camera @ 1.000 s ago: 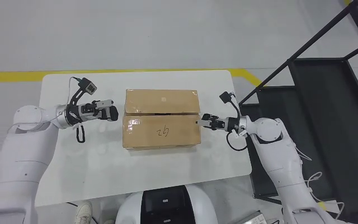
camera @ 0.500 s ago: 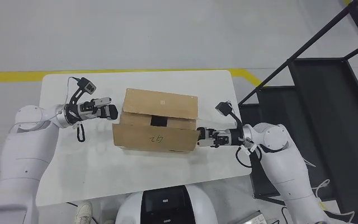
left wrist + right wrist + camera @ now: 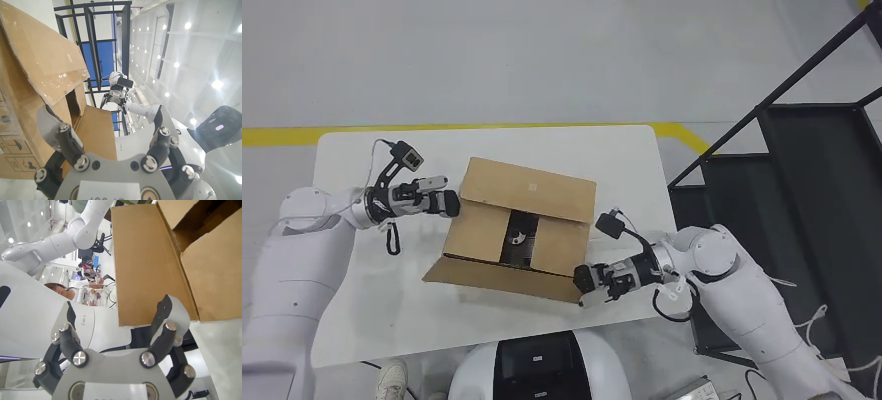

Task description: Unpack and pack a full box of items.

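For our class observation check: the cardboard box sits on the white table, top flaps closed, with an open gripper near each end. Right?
No: the top view shows the cardboard box with only its front flap folded open. It does sit on the white table, with the open left gripper and right gripper near its ends.

White table [image 3: 392,310], yellow floor stripe [image 3: 272,136] behind it, black stair frame [image 3: 812,150] alongside.
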`<state>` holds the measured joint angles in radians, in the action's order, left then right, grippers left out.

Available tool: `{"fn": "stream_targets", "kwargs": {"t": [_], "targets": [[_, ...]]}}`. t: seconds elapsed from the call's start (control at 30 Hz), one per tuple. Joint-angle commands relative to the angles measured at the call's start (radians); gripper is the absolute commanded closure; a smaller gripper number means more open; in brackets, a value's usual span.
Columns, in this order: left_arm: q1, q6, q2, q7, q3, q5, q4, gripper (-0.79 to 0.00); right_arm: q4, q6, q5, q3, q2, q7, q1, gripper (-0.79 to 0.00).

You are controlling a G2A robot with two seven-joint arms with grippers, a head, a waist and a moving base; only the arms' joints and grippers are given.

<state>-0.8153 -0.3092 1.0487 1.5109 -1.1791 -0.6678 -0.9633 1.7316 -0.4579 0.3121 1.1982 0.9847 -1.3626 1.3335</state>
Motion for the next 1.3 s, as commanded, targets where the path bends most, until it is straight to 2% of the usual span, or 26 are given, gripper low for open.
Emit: {"fn": "stream_targets", "kwargs": {"t": [0.0, 0.33, 0.6, 0.73, 1.03, 1.27], "targets": [[-0.003, 0.003, -0.001, 0.003, 0.002, 0.002, -0.006, -0.785, -0.009, -0.008, -0.011, -0.042, -0.012, 0.008, -0.018, -0.785], [-0.007, 0.025, -0.002, 0.025, 0.025, 0.021, -0.014, -0.785, -0.1, -0.038, -0.102, -0.237, -0.041, 0.039, -0.116, -0.785], [0.048, 0.012, 0.023, -0.032, 0.076, 0.017, 0.043, -0.785, -0.111, -0.064, -0.125, -0.292, -0.059, 0.064, -0.148, -0.785], [0.075, -0.005, 0.037, -0.008, 0.091, -0.032, 0.06, -0.785, -0.089, -0.07, -0.134, -0.301, -0.074, 0.07, -0.143, -0.785], [0.175, 0.018, 0.073, 0.018, 0.13, -0.124, 0.081, -0.785, -0.062, -0.094, -0.094, -0.293, -0.111, 0.094, -0.133, -0.785], [0.329, 0.023, 0.132, 0.01, 0.226, -0.12, 0.221, -0.785, -0.054, -0.119, -0.061, -0.279, -0.139, 0.119, -0.122, -0.785]]}}
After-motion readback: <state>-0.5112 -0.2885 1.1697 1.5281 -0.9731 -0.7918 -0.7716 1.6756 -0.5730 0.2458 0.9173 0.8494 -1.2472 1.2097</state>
